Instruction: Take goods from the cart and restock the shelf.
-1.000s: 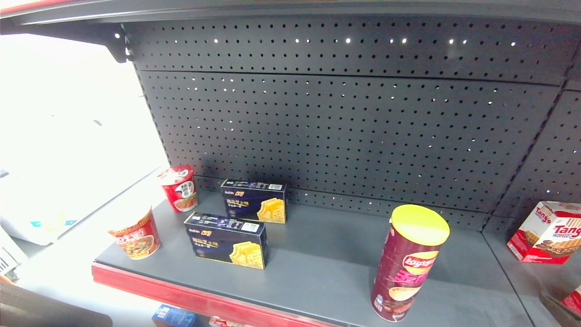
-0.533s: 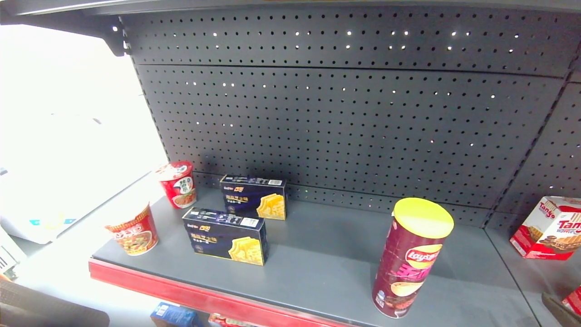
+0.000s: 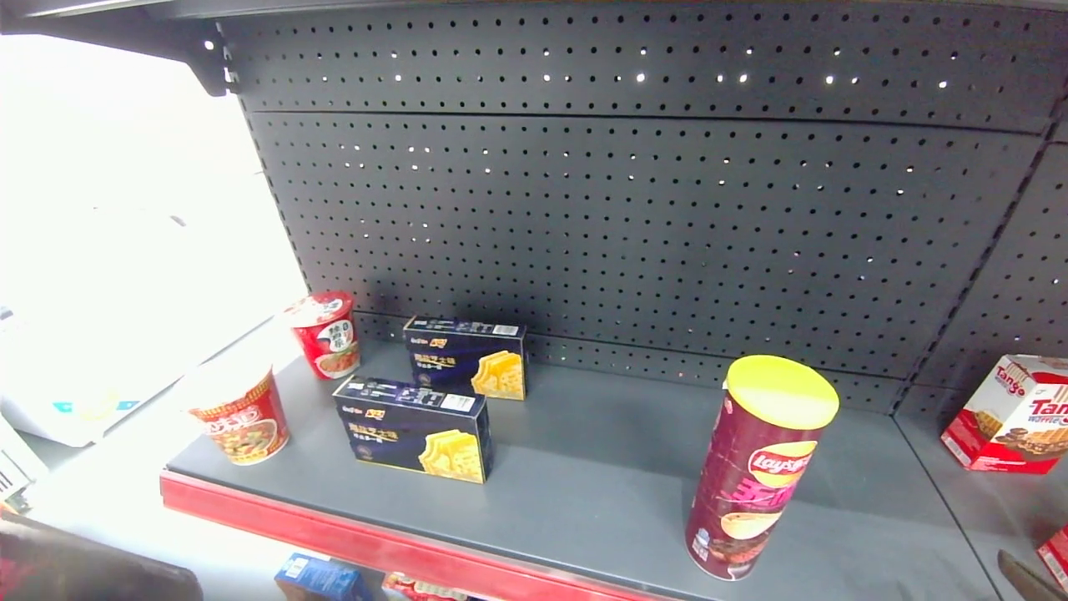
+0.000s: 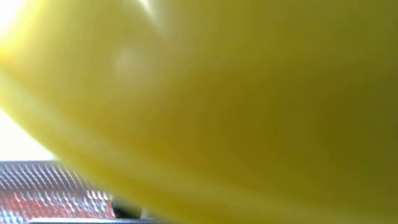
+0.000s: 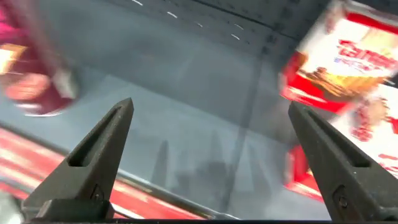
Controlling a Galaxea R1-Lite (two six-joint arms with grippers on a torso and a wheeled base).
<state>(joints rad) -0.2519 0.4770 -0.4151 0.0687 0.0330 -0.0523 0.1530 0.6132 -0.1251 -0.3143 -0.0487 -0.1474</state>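
the shelf (image 3: 601,476) is a grey deck with a red front lip (image 3: 334,527) and a black pegboard back (image 3: 634,234). the chip can (image 3: 755,476), dark maroon with a yellow lid, stands upright right of the middle, close to the near edge and well apart from the other goods.

at the left end sit two red noodle cups, the near noodle cup (image 3: 242,421) at the front corner and the far noodle cup (image 3: 327,335) close to the pegboard. just right of them two dark blue boxes stand on their long edges, one behind the other and apart. the far blue box (image 3: 467,359) sits a little further right than the near blue box (image 3: 413,430).

in the next bay on the right a red and white wafer box (image 3: 1014,413) sits turned at an angle. a second red pack (image 3: 1055,555) shows at the near right edge. below the lip a light blue carton (image 3: 321,580) sits on a lower level.

the right gripper (image 5: 211,104) hangs over the near right part of the shelf, its two dark fingers spread wide with nothing between them. beyond them the right wrist view shows the chip can to one side and the wafer box to the other.

a smooth yellow surface (image 4: 236,93) lies right up against the left wrist camera, too close and blurred to say what it is. whether the left gripper holds it i cannot tell. a strip of fine mesh (image 4: 50,186) shows beside it.
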